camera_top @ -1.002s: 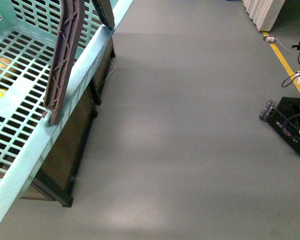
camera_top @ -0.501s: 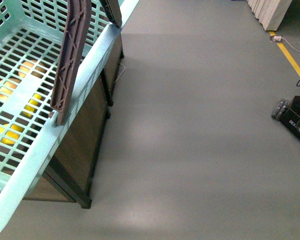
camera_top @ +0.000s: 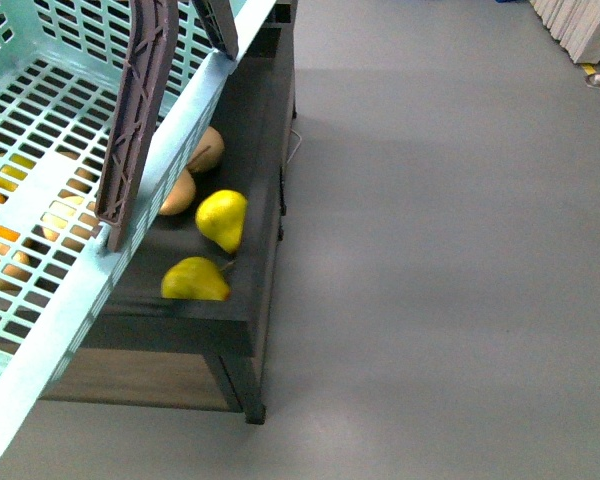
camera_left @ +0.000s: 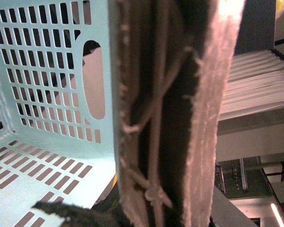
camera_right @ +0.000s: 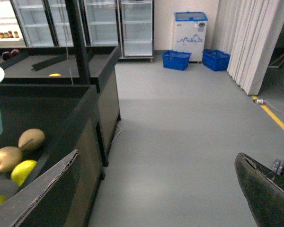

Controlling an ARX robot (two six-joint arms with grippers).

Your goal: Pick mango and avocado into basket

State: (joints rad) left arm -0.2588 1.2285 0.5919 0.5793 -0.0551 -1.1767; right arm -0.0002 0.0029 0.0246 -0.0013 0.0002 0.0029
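Basket point(camera_top: 70, 300) fills the near left of the front view, and its brown-grey handle point(camera_left: 170, 113) crowds the left wrist view. I cannot tell the left gripper's point(camera_left: 109, 215) grasp. Right gripper point(camera_right: 157, 161) is spread wide and empty. Past the rim, two yellow-green pears point(camera_top: 222, 217) and two brown pears point(camera_top: 180, 190) lie in a dark bin point(camera_top: 170, 335).

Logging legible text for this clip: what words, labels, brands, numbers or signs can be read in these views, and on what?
No text reads legibly in any view.
white chest freezer: blue marking on its front, too blurred to read.
bottles in the glass-door fridge: labels too small to read.
basket: no lettering visible.
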